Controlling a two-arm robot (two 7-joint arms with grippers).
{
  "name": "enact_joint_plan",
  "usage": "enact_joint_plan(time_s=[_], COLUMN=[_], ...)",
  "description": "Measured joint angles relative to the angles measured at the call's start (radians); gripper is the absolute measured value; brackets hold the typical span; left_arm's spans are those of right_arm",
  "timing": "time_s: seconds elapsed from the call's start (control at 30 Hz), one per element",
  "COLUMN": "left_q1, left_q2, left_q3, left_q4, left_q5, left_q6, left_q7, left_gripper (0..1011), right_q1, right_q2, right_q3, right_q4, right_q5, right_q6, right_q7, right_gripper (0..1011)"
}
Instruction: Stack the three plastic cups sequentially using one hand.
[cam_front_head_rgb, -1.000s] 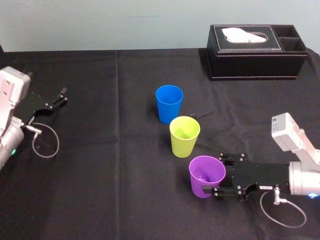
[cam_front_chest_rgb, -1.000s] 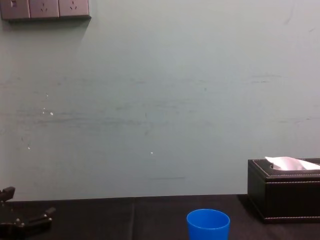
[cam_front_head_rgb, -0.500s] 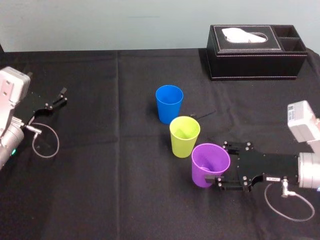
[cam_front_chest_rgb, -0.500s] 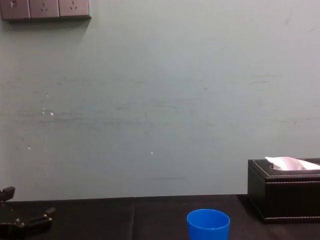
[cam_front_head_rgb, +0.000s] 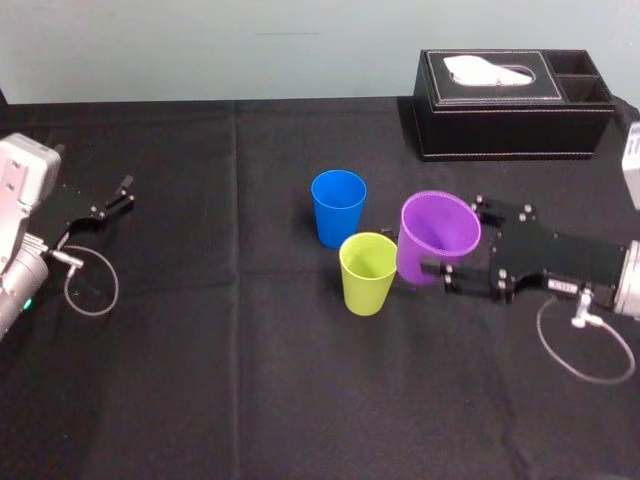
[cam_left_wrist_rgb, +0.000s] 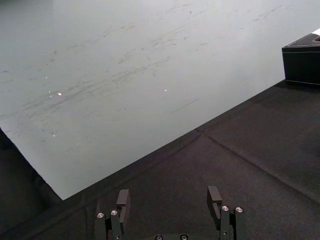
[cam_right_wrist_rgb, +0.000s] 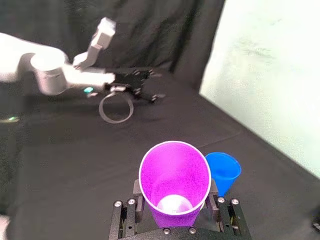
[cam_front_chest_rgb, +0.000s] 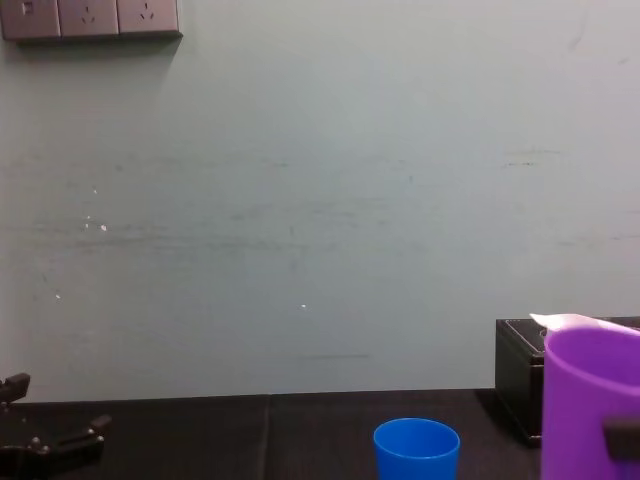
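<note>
Head view gives me the black-draped bench with the black tissue box at its far right corner, neither touched by any of this. My right gripper has come up off the near side of the bench and swung forward; it is clamped across the purple cup, one jaw on each side of the wall. A second ago that cup stood on the cloth nearest me. It is now in the air, roughly upright, its base just beside the rim of the yellow-green cup on that cup's right. In the chest view it has risen in front of the tissue box. The yellow-green cup and the blue cup behind it stand upright and apart, as before.

I judge the first pick done and the first nesting in hand: the purple cup needs a short shift left before lowering. My left gripper sits parked at the far left, jaws apart.
</note>
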Motion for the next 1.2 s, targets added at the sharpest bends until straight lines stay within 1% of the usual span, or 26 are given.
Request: enact_joint_plan(time_s=[0.03, 0.1, 0.23, 0.27, 0.33, 0.37, 0.6, 0.8, 0.93, 1.03, 1.2], left_q1=[0.0, 0.0, 0.0, 0.0, 0.0, 0.0, 0.0, 0.0, 0.0, 0.0, 0.0], left_q2=[0.0, 0.0, 0.0, 0.0, 0.0, 0.0, 0.0, 0.0, 0.0, 0.0, 0.0], left_q3=[0.0, 0.0, 0.0, 0.0, 0.0, 0.0, 0.0, 0.0, 0.0, 0.0, 0.0], left_q4=[0.0, 0.0, 0.0, 0.0, 0.0, 0.0, 0.0, 0.0, 0.0, 0.0, 0.0], left_q5=[0.0, 0.0, 0.0, 0.0, 0.0, 0.0, 0.0, 0.0, 0.0, 0.0, 0.0], left_q6=[0.0, 0.0, 0.0, 0.0, 0.0, 0.0, 0.0, 0.0, 0.0, 0.0, 0.0], left_q7=[0.0, 0.0, 0.0, 0.0, 0.0, 0.0, 0.0, 0.0, 0.0, 0.0, 0.0], left_gripper=[1010, 1010, 1010, 1010, 1010, 1010, 1010, 1010, 1010, 1010, 1010], right_q1=[0.007, 0.016, 0.05, 0.068, 0.085, 0.103, 0.173, 0.228, 0.25, 0.274, 0.304], right_q2=[-0.012, -0.026, -0.06, -0.075, -0.088, -0.102, -0.151, -0.189, -0.206, -0.225, -0.251], right_q3=[0.006, 0.008, 0.001, -0.006, -0.014, -0.024, -0.063, -0.091, -0.108, -0.126, -0.146], right_q4=[-0.002, -0.002, 0.01, 0.018, 0.029, 0.04, 0.089, 0.129, 0.148, 0.171, 0.206], right_q5=[-0.002, -0.005, -0.017, -0.023, -0.029, -0.034, -0.054, -0.068, -0.079, -0.095, -0.115], right_q6=[0.01, 0.021, 0.048, 0.059, 0.069, 0.079, 0.118, 0.14, 0.148, 0.157, 0.165], right_q7=[-0.015, -0.028, -0.044, -0.046, -0.048, -0.048, -0.048, -0.051, -0.053, -0.059, -0.066], right_gripper=[729, 729, 729, 729, 729, 729, 729, 729, 729, 729, 730])
